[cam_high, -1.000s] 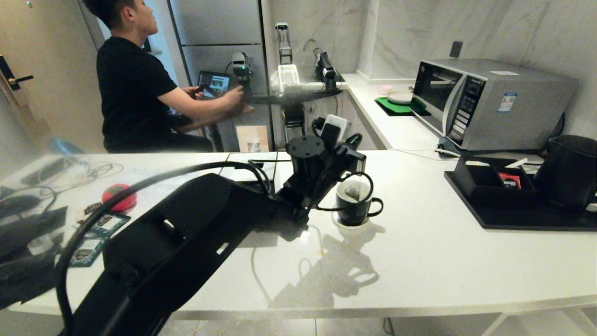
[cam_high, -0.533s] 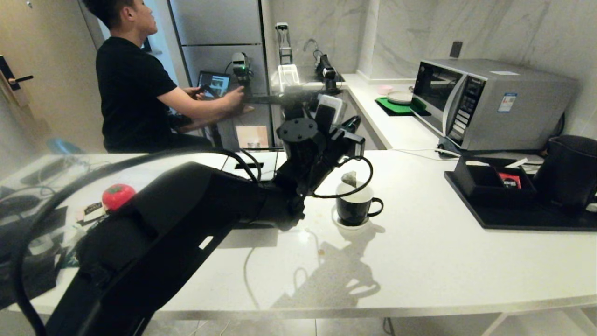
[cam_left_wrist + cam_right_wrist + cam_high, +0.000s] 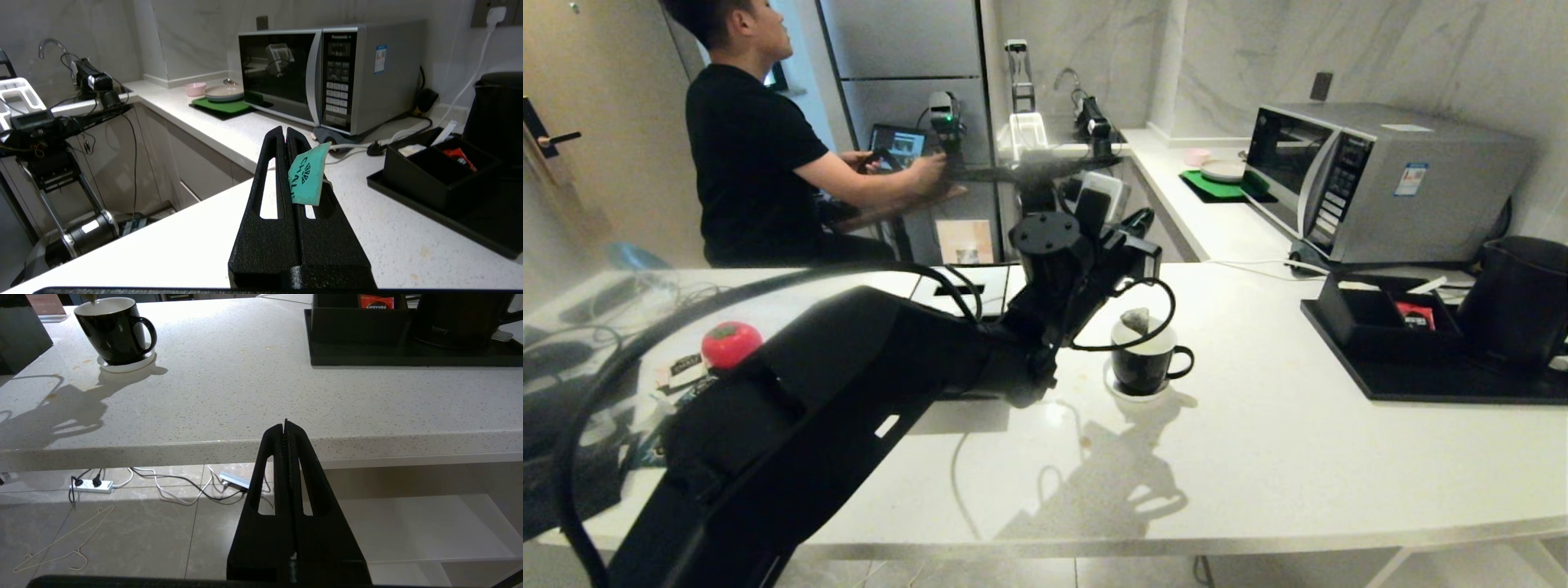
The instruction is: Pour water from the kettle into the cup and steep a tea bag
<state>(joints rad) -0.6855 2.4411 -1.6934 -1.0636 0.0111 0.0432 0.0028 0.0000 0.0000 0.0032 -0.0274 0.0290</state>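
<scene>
You've got a white speckled countertop (image 3: pixel 1258 441). On it: small white saucer (image 3: pixel 1131 390) carrying the black cup (image 3: pixel 1145 361), black tray (image 3: pixel 1462 380) far right with the kettle (image 3: pixel 1519 298) and a compartment box (image 3: pixel 1388 318). Microwave (image 3: pixel 1372 175) at the back. Left end: red round thing (image 3: pixel 731 343), probably a timer, teal sachets (image 3: pixel 686 363), cables (image 3: pixel 678 298).

The glossy black ceramic-looking cup (image 3: pixel 112 332) with a smooth white inside stands on a small white saucer (image 3: pixel 127 364). The white speckled stone-like countertop (image 3: pixel 253 392) has a polished sheen. The rounded black kettle (image 3: pixel 1521 300) looks matt. The brushed silver metal microwave (image 3: pixel 327 79) has a dark glassy door. The textured black plastic left gripper (image 3: pixel 286 134) pinches a teal paper tag (image 3: pixel 305 173).
</scene>
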